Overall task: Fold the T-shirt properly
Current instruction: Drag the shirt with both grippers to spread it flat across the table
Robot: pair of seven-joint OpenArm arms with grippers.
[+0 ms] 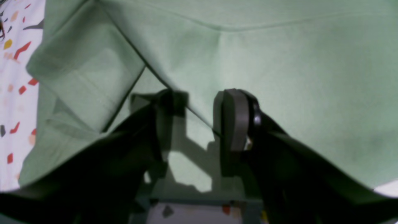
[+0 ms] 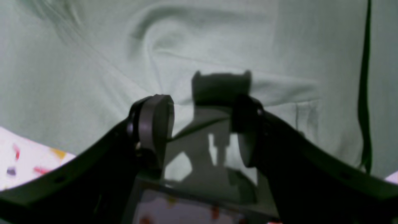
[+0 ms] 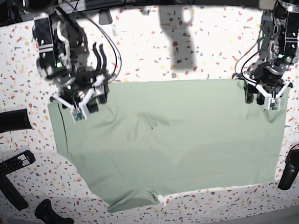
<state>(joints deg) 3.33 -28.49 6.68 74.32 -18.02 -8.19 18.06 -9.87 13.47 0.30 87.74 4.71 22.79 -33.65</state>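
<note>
Pale sage-green soft fabric, the T-shirt [image 3: 172,141], was spread flat across the white speckled terrazzo-pattern tabletop [image 3: 185,43], with a folded sleeve layer seen at its edge in the left wrist view. The left gripper [image 1: 202,124] was poised over the shirt's corner on the base view's right, jaws parted, nothing clamped between them. The right gripper [image 2: 202,130] was held above the opposite corner, jaws spread wide over wrinkled cloth. A black remote control [image 3: 13,162] was seen beside the shirt.
</note>
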